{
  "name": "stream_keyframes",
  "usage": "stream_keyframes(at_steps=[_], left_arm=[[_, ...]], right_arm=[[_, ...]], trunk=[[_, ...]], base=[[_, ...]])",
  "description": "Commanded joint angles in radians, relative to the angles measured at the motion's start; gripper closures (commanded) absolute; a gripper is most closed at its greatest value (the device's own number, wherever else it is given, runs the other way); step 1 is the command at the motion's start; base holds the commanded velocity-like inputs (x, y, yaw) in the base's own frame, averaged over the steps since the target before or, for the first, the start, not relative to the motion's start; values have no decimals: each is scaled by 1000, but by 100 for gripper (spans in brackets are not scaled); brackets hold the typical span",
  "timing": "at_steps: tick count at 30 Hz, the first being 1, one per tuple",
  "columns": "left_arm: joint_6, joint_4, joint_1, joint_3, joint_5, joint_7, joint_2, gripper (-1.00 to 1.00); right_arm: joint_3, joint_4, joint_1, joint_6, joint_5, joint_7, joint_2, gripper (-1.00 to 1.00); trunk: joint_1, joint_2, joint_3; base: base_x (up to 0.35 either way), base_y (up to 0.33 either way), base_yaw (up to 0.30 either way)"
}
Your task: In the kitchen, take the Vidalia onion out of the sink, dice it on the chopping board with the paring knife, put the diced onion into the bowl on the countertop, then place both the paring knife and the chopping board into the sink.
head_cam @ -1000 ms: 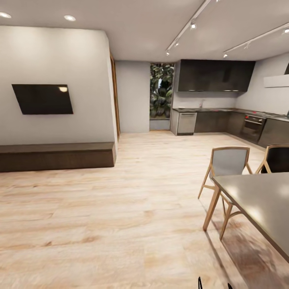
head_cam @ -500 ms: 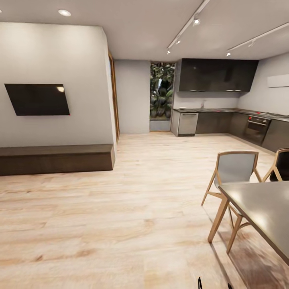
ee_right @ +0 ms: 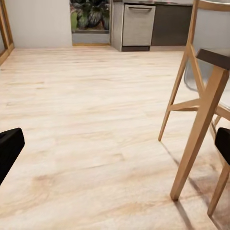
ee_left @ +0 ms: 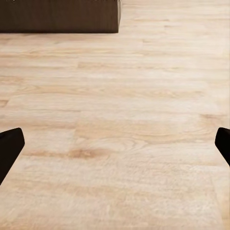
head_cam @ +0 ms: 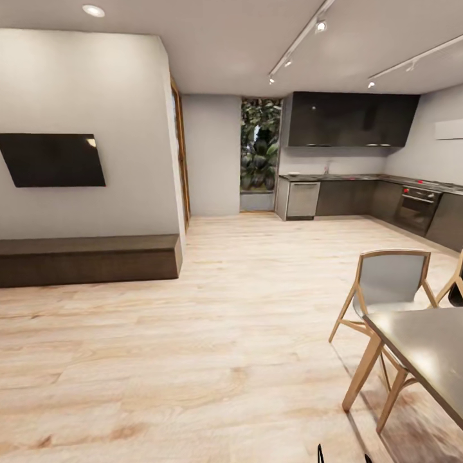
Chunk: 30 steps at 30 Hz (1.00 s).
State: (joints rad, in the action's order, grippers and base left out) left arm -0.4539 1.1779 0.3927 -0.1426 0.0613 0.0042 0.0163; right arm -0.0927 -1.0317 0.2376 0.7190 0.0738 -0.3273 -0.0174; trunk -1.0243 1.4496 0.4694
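Open room with a kitchen at the far end

Pale wood floor (head_cam: 212, 334) runs to a dark bench (head_cam: 90, 258) under a wall-mounted black screen (head_cam: 53, 160). At the right, a wooden chair (head_cam: 391, 283) stands at a grey table (head_cam: 427, 344). Far off: a steel dishwasher (head_cam: 301, 200), an oven (head_cam: 418, 209), dark wall cupboards (head_cam: 350, 119) and a doorway with plants (head_cam: 260, 154).

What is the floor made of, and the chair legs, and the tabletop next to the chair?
The pale plank floor looks like light wood or a wood-look laminate: it shows grain streaks and board seams. The slim tan chair legs look like pale wood, smooth and matte. The dark grey tabletop is glossy, with soft light reflections; whether it is lacquer, stone or laminate cannot be told.
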Motion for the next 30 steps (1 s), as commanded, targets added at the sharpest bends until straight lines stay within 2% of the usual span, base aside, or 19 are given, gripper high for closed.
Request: stream_keyframes(at_steps=[1, 30], left_arm=[[-2, 0, 0, 1, 6, 0, 1, -100], [-2, -4, 0, 2, 6, 0, 1, -100]], right_arm=[[-1, -1, 0, -1, 8, -9, 0, -100], [-1, -1, 0, -1, 8, -9, -1, -100]], trunk=[[-1, 0, 1], [-1, 0, 1]], base=[[322, 0, 0], [322, 0, 0]])
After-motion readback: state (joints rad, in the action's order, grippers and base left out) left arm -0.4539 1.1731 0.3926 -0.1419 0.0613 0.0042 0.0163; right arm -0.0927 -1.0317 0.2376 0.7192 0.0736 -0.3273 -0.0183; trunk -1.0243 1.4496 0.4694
